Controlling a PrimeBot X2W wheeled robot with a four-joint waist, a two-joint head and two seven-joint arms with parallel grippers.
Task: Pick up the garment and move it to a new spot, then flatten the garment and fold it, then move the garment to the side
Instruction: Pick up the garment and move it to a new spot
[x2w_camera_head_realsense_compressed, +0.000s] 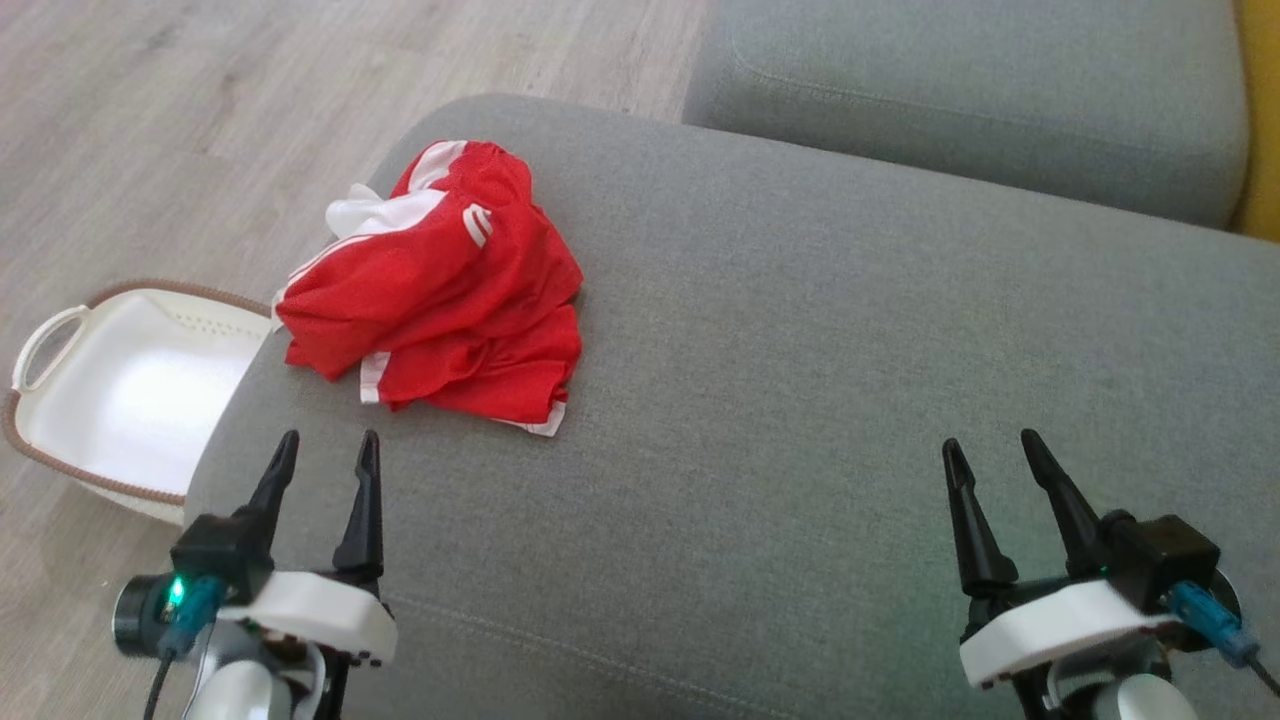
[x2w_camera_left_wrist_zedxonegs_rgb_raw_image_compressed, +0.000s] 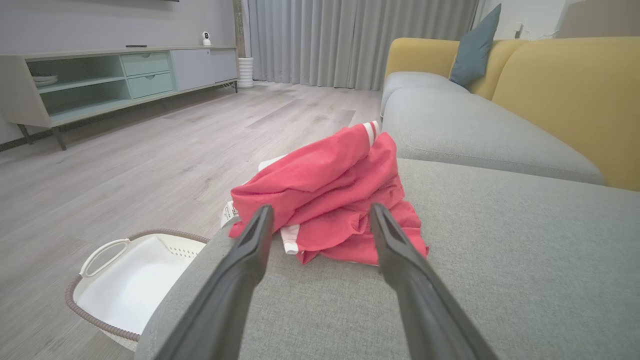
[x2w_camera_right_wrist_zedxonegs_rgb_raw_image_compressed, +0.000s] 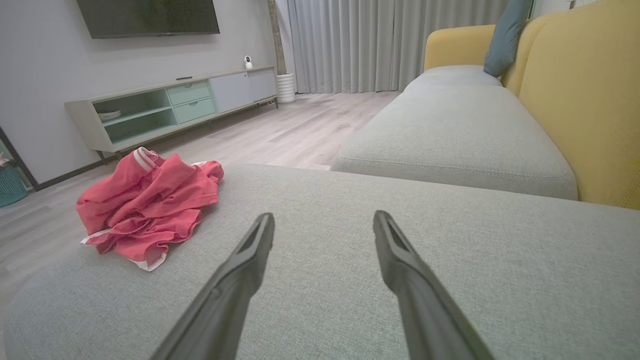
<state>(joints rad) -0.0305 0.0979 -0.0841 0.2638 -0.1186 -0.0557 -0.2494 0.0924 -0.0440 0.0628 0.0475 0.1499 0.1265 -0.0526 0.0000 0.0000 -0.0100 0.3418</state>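
Because the crumpled, white-trimmed red mesh garment (x2w_camera_head_realsense_compressed: 440, 290) sits at the left edge of the grey fabric sofa cushion (x2w_camera_head_realsense_compressed: 800, 350), a shallow pinch could nudge it over that edge into the white plastic basket (x2w_camera_head_realsense_compressed: 130, 390). It lies just ahead of the left tool (x2w_camera_head_realsense_compressed: 330, 440) and well apart from the right tool (x2w_camera_head_realsense_compressed: 990, 442); both stand spread and empty.

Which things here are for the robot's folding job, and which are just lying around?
For the job: red garment, grey sofa seat under it, left pincer, right pincer (both open).
Just lying about: white basket on the floor, TV cabinet, blue cushion.
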